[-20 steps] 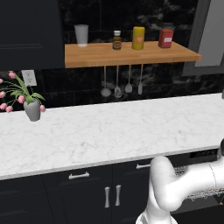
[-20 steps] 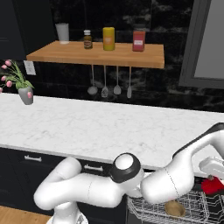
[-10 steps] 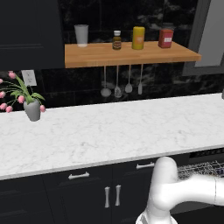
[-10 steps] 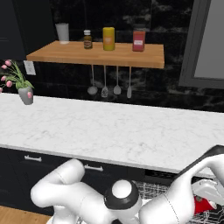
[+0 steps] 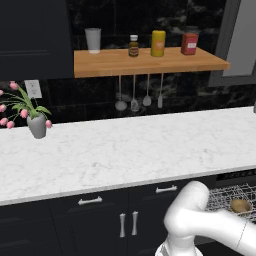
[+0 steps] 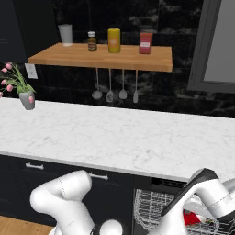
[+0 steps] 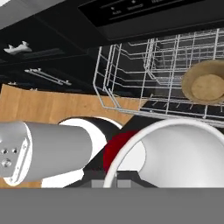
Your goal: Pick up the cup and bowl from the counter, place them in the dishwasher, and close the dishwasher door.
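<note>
The dishwasher stands open under the counter, its wire rack pulled out over the wooden floor. A tan, bowl-like vessel lies in the rack, also seen in the left base view. A red vessel is held in my gripper, half hidden by my forearm; which of the two is the cup I cannot tell. A black control strip runs above the rack. The dishwasher door panel shows as a black surface below the rack. My hand hangs low in front of the rack, gripper shut on the rim of the red vessel.
Black cabinets with silver handles stand left of the dishwasher. A vase of pink flowers sits at the counter's left end. The wooden wall shelf carries jars and a cup, with utensils hanging below.
My arm has folded down and to the right, its elbow sinking towards the floor in front of the rack. The red vessel has moved down and to the left with my gripper; the tan vessel in the rack has not moved. The gripper stayed shut.
</note>
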Controlling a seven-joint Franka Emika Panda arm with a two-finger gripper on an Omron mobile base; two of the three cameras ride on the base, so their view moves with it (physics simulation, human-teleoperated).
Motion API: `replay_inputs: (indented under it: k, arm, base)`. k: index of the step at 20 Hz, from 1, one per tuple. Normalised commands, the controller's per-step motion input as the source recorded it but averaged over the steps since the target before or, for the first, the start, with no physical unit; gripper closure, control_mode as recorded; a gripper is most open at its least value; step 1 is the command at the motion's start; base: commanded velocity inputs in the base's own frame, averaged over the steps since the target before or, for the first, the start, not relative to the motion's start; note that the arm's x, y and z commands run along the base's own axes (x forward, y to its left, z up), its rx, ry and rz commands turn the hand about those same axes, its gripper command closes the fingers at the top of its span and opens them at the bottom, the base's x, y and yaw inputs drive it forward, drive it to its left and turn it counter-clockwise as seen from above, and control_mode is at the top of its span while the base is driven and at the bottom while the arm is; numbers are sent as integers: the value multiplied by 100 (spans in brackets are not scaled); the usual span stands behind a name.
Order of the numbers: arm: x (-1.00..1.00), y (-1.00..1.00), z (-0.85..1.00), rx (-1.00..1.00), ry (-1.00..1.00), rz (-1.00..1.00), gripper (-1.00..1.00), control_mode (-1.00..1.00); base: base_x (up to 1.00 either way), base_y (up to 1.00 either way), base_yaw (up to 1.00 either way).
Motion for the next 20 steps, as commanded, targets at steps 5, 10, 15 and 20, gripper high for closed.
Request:
replay_inputs:
  k: [5,10,15,20]
  arm:
    - [42,-4,-24,19,-13,-18,100,-100]
    - [42,0,-38,4,-18,-1,100,-100]
    - [28,-7,-47,0,-13,1,100,-100]
    - [35,-10,-47,0,-1,0,100,-100]
  base:
    - [0,0,0]
    - [0,0,0]
    - [0,0,0]
    - [0,0,0]
